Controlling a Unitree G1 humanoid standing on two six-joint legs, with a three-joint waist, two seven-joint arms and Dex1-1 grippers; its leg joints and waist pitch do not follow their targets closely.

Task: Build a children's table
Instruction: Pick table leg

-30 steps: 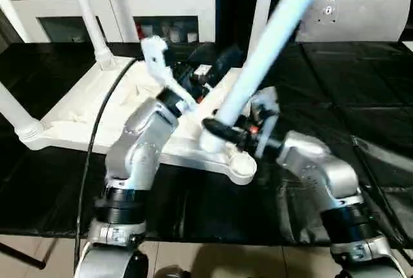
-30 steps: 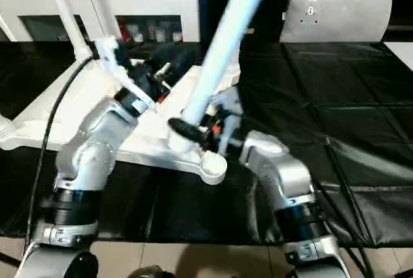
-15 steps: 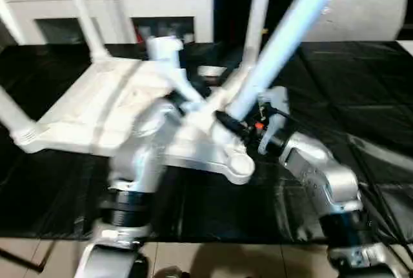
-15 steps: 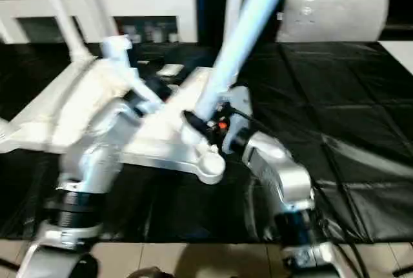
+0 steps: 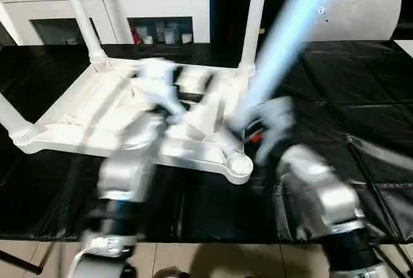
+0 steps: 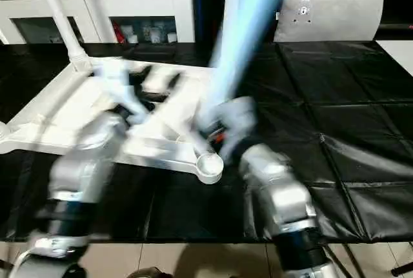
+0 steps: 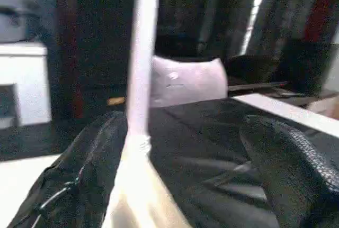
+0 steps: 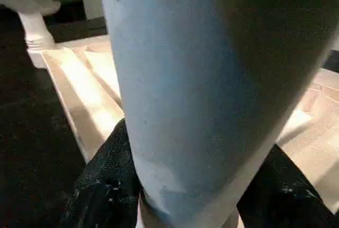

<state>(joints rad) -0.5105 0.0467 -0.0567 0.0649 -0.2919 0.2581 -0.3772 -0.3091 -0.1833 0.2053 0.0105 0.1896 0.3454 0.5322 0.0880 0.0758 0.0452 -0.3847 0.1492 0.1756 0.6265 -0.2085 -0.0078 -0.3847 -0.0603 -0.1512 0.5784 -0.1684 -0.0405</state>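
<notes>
Tabletop [image 5: 97,110]: lies upside down on the black worktop [image 5: 361,117], ribs up, just beyond both claws.
Fitted legs: three already stand in their corner holes, one far left [image 5: 80,13], one far right [image 5: 255,20], one near left [image 5: 11,120].
Empty corner hole [image 5: 239,162]: the near right one, just below and beside the right claw.
Fourth leg [image 5: 290,33]: pinched near its lower end by the right claw [image 5: 248,129], leaning up and away to the right.
What changed: a second ago the leg's foot sat further left; now the right claw has sunk a little and the leg's foot has shifted to the right. My guess is that it is being lined up for the empty hole, not yet seated.
Left claw [image 5: 158,81]: fingers spread wide, holding nothing, hovering over the tabletop's middle.
Right wrist view: fingers [image 8: 106,185] clamped either side of the leg, ribs behind.
Left wrist view: grey cushion [image 7: 185,80] beyond a standing leg, between its spread fingers [image 7: 286,154].
</notes>
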